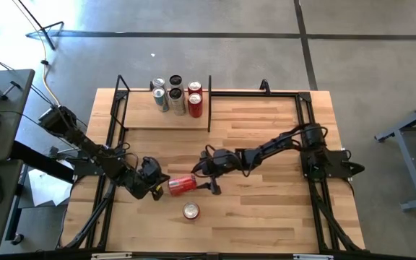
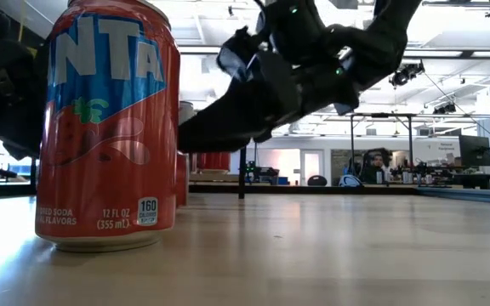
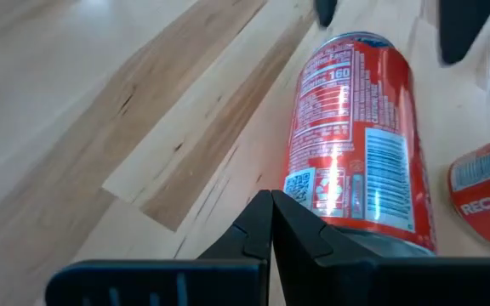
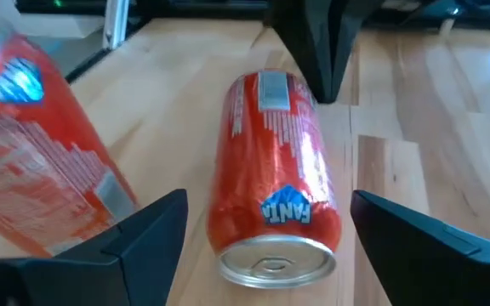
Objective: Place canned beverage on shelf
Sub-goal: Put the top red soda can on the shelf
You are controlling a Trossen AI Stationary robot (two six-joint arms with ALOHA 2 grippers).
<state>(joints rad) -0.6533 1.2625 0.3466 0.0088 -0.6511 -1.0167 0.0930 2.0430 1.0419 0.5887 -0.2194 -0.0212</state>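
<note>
A red Fanta can [image 1: 181, 185] lies on its side on the wooden tabletop, between my two grippers. My left gripper [image 1: 156, 186] is shut, with its fingertips [image 3: 270, 212] at the can's bottom end [image 3: 356, 229]. My right gripper [image 1: 211, 182] is open; its fingers [image 4: 143, 229] stand on either side of the can's top end [image 4: 272, 259] with gaps showing. A second red can [image 1: 191, 211] stands upright nearer the front edge and fills the left of the low view [image 2: 109, 127]. The shelf [image 1: 139, 115] is at the far left with several cans [image 1: 177, 97] standing on it. My left gripper has its shut fingertips against or just short of the lying can's bottom end [image 3: 313, 223], coming slanted downward from the table's left and pointing along the can. I cannot tell whether they touch it. The can lies on the tabletop.
The upright can [image 4: 32, 144] stands close beside my right gripper's near-side finger. Black frame rods [image 1: 305, 108] run along the table's far and side edges. Open tabletop [image 1: 266, 209] lies to the right and between the lying can and the shelf.
</note>
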